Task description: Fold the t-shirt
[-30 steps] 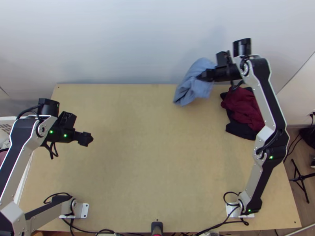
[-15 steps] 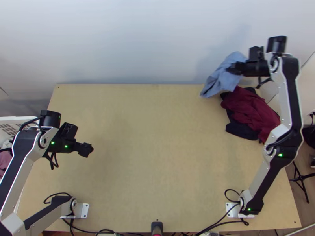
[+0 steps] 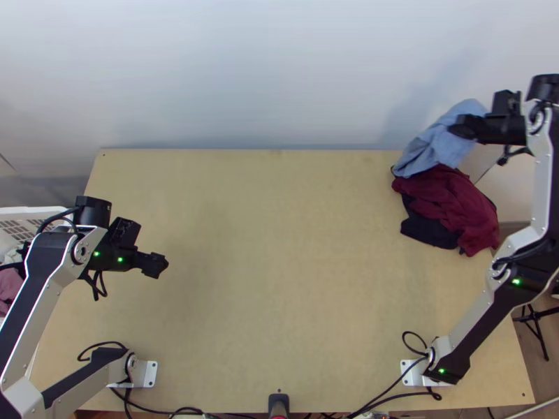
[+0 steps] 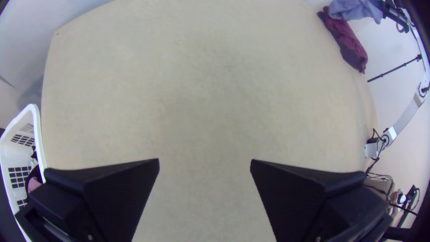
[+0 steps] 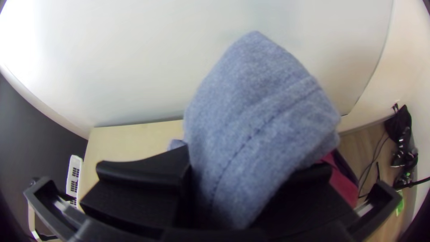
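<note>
Right gripper (image 3: 462, 126) at upper right of the top view, pinching the shirt (image 3: 439, 148). The shirt is bunched: one part bulges up beyond the fingertips, the rest slants down toward lower left, its end at the upper edge of a crumpled red cloth (image 3: 451, 201); whether the two touch cannot be told. In the right wrist view the shirt stands up from between the two fingers (image 5: 139, 183), a finger against either side, a stitched seam running obliquely across it. Black cloth (image 3: 425, 230) partly under the red, both on the right part of the table (image 3: 265, 279). Left gripper (image 3: 161, 265) at left of the top view, well apart from the shirt; in the left wrist view its fingers are spread wide, bare tabletop between them, the shirt at upper right. White basket (image 3: 31, 211) at the left edge, pink cloth (image 3: 8, 286) inside.
</note>
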Tool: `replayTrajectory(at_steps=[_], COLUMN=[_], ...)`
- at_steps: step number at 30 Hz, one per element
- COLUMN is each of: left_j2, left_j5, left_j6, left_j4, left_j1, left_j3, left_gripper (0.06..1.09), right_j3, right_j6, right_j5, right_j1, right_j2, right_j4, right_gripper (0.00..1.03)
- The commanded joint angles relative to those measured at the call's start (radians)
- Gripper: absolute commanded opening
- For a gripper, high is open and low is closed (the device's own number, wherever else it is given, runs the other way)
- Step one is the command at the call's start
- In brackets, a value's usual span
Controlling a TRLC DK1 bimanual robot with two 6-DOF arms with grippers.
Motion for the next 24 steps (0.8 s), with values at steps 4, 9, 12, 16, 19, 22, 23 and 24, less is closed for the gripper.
replayTrajectory(at_steps=[4,9,12,16,19,22,23,24], left_j2=[-0.002,-0.018,-0.026,-0.034,-0.040,-0.043,-0.046,-0.046], left_j5=[0.005,0.006,0.006,0.006,0.006,0.006,0.005,0.006], left_j6=[-0.013,-0.013,-0.004,0.002,0.002,0.008,0.011,0.021], left_j4=[0.021,0.027,0.044,0.047,0.048,0.050,0.050,0.050], left_j1=[0.000,0.000,-0.001,0.000,-0.001,-0.009,-0.014,-0.015], left_j3=[-0.004,-0.022,-0.053,-0.062,-0.064,-0.068,-0.068,-0.068], left_gripper=[1.05,1.05,1.05,1.05,1.05,1.05,1.05,1.05], right_j3=[-0.103,-0.275,-0.459,-0.658,-0.738,-0.784,-0.796,-0.809], right_j6=[-0.093,-0.191,-0.238,-0.286,-0.337,-0.347,-0.347,-0.352], right_j5=[-0.002,-0.001,0.004,0.007,0.019,0.073,0.081,0.082], right_j1=[-0.122,-0.176,-0.223,-0.305,-0.354,-0.391,-0.397,-0.400], right_j2=[-0.027,-0.075,-0.121,-0.162,-0.170,-0.170,-0.170,-0.169], right_j4=[-0.076,-0.154,-0.116,-0.044,-0.012,0.030,0.033,0.033], right_gripper=[0.03,0.03,0.03,0.03,0.03,0.04,0.11,0.20])
